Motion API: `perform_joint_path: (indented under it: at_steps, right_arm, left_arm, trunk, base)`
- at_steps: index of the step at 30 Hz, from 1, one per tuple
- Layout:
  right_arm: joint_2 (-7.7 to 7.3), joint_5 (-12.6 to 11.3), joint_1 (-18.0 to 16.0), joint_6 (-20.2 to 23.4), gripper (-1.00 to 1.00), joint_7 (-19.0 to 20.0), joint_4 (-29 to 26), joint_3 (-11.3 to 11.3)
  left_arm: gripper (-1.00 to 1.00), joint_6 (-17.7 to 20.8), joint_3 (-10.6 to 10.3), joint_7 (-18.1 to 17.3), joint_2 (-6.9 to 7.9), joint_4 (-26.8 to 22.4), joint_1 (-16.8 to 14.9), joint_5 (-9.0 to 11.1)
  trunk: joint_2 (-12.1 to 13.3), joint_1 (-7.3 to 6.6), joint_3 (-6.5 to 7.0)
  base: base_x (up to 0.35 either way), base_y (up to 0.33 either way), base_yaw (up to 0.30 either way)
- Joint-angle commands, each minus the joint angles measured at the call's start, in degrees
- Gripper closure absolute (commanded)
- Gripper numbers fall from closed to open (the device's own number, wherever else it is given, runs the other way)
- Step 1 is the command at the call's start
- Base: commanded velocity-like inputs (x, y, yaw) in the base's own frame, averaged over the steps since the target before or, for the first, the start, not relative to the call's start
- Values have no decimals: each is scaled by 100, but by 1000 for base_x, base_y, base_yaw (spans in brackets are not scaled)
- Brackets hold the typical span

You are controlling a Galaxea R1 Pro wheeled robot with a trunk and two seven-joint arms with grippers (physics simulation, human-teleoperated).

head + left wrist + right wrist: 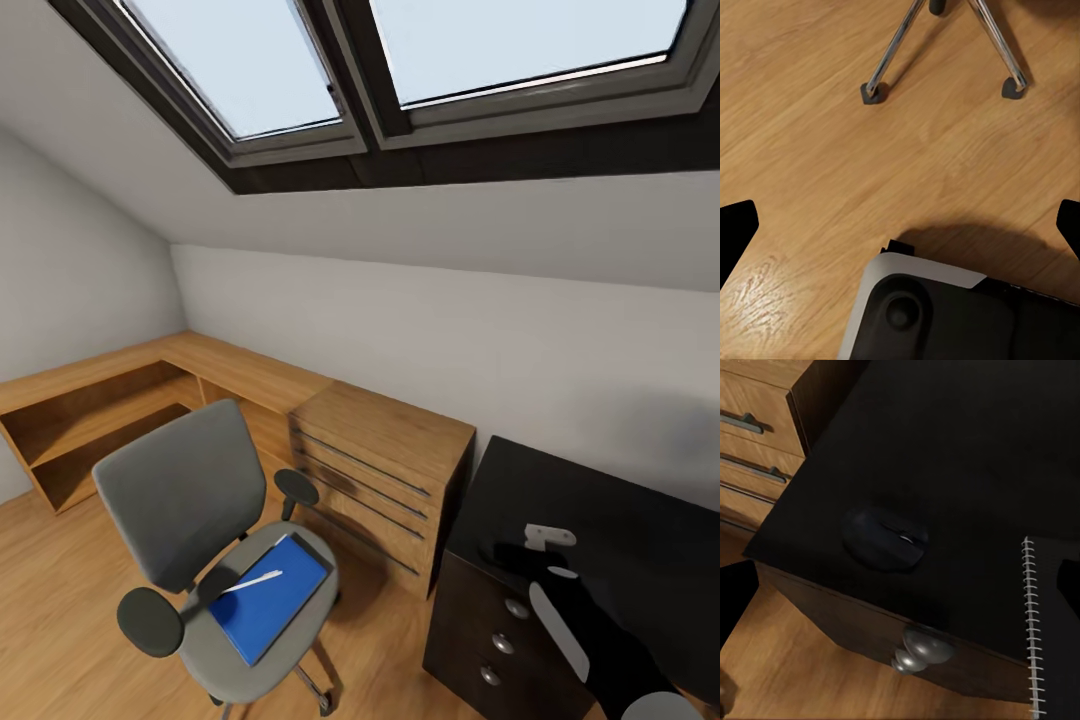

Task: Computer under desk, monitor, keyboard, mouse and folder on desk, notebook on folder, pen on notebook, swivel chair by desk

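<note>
The grey swivel chair [190,500] stands on the wooden floor left of the black desk [620,520]. On its seat lies the blue folder [270,605] with the whitish pen [255,580] across it. My right gripper [545,555] hovers open over the desk's near-left corner. In the right wrist view the right gripper [901,589] is above the black mouse [885,540], which rests on the desk top [967,442]. The dark notebook [1054,645], with a white spiral binding, lies beside the mouse. My left gripper [901,225] is open above the floor near the chair's chrome legs [892,52].
A wooden drawer chest [385,470] stands between chair and desk, with low wooden shelving [90,420] along the left wall. The desk front has drawers with round silver knobs [919,649]. The robot's base [945,315] shows below the left gripper. Skylights slope overhead.
</note>
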Motion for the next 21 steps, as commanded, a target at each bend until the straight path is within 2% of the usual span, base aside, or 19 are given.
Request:
perform_joint_path:
  at_steps: [1,7,13,18,21]
  right_arm:
    - [-7,-55,-5,-45,-100,-52,24,39]
    - [-8,-53,-7,-451,-100,-30,224,186]
    - [-8,-46,-18,-512,-100,-32,275,222]
    - [-14,-49,-129,-365,-100,-35,288,223]
    - [-12,-51,-404,-44,-100,-40,331,223]
  left_arm:
    - [-100,-20,-48,-10,2,8,-5,61]
    - [-100,-20,-48,-10,2,20,-3,57]
    - [-100,-17,-48,-10,2,21,-6,54]
    - [-100,-13,-48,-4,2,30,-5,54]
    - [-100,-12,-48,-3,2,36,-3,59]
  trunk:
    - [-13,4,-13]
    - [-13,4,-13]
    - [-13,4,-13]
    - [-13,4,-13]
    - [-13,4,-13]
  base:
    - [9,-2,0]
    - [91,-1,0]
    - [48,0,0]
    - [10,0,0]
    - [3,0,0]
